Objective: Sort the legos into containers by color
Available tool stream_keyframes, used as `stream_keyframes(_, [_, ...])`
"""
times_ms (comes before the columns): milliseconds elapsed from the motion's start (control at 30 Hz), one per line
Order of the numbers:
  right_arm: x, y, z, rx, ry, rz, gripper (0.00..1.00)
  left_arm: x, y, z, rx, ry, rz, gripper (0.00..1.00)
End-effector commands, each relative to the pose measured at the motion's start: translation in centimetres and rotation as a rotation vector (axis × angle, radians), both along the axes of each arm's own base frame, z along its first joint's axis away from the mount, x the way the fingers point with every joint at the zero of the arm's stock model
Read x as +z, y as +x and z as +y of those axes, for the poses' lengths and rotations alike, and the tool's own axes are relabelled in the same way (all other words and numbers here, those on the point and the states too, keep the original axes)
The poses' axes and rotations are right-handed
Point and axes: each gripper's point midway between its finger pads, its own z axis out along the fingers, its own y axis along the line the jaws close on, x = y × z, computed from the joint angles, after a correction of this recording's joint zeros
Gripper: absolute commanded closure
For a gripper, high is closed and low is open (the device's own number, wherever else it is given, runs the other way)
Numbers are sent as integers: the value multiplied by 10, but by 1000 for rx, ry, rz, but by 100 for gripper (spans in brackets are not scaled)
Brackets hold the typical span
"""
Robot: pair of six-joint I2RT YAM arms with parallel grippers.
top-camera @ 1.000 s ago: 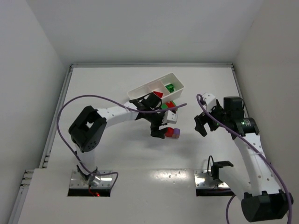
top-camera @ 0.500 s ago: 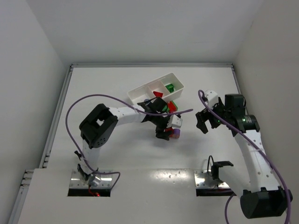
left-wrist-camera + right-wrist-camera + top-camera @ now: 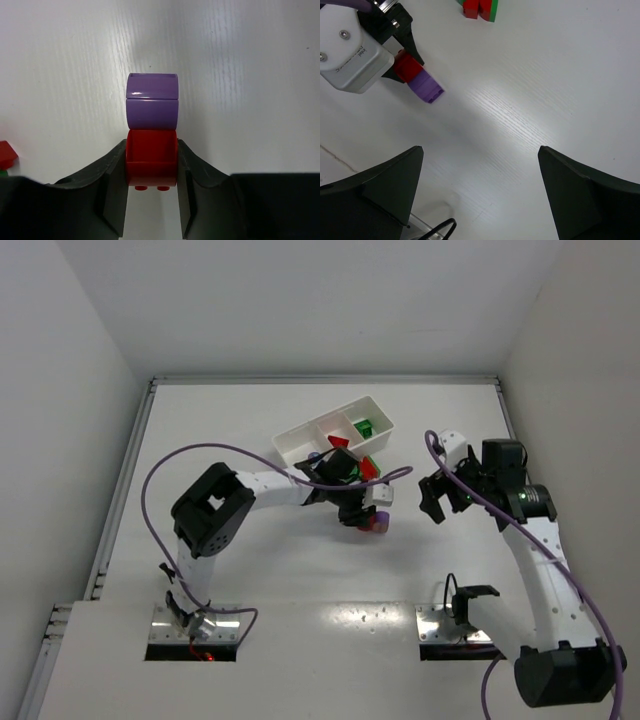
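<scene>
A: Top external view, starting at the left – what is the left arm doing?

B: It reaches across the table (image 3: 220, 420) toward the centre. The left gripper (image 3: 358, 512) is clamped on a red-and-purple stack (image 3: 372, 523), which sits near the tray (image 3: 322, 417) on its near side.

A: How does the grip look up close?

B: In the left wrist view both fingers (image 3: 116, 170) press the sides of the red brick (image 3: 151, 157). The purple brick (image 3: 152, 102) sticks out beyond the fingertips. I cannot tell whether the stack touches the table or is held just above it.

A: And the tray?

B: It lies at an angle. A red piece (image 3: 338, 442) is in the middle compartment and a green piece (image 3: 362, 426) in the right-end one. The arm partly hides the left compartment. Just beside the tray's near wall lies a red-and-green cluster (image 3: 367, 466), on the table and outside the tray.

A: Further right?

B: The right gripper (image 3: 432, 502) hangs above bare table, well apart from the stack, with its jaws spread wide and nothing between them. Its wrist camera looks down at the stack and the other claw at upper left.
</scene>
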Motion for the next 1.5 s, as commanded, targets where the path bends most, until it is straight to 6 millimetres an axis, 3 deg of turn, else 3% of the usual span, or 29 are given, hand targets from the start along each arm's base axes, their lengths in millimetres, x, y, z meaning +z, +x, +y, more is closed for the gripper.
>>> stream_keyframes(0, [19, 16, 8, 22, 55, -77, 2, 43, 8, -2, 56, -107, -27, 73])
stream_keyframes(167, [15, 32, 29, 115, 147, -80, 0, 85, 13, 22, 161, -168, 14, 74])
stream_keyframes(200, [15, 39, 38, 144, 190, -62, 0, 101, 16, 31, 203, -197, 42, 76])
stream_keyframes(333, [24, 48, 65, 295, 317, -49, 2, 138, 21, 49, 259, -261, 113, 77])
stream_keyframes(567, [68, 55, 111, 559, 550, -75, 2, 180, -12, 61, 143, -327, 221, 77])
stream_keyframes(767, [73, 67, 128, 656, 600, -76, 2, 192, -28, 59, 80, -355, 300, 77])
stream_keyframes(1033, [56, 39, 143, 774, 624, 121, 6, 214, -23, 52, 52, -392, 279, 77])
stream_keyframes(1200, [52, 28, 147, 811, 626, 133, 9, 208, -10, 53, 66, -385, 273, 77])
stream_keyframes(1467, [69, 18, 151, 833, 657, 128, 9, 201, -4, 49, 61, -378, 267, 77])
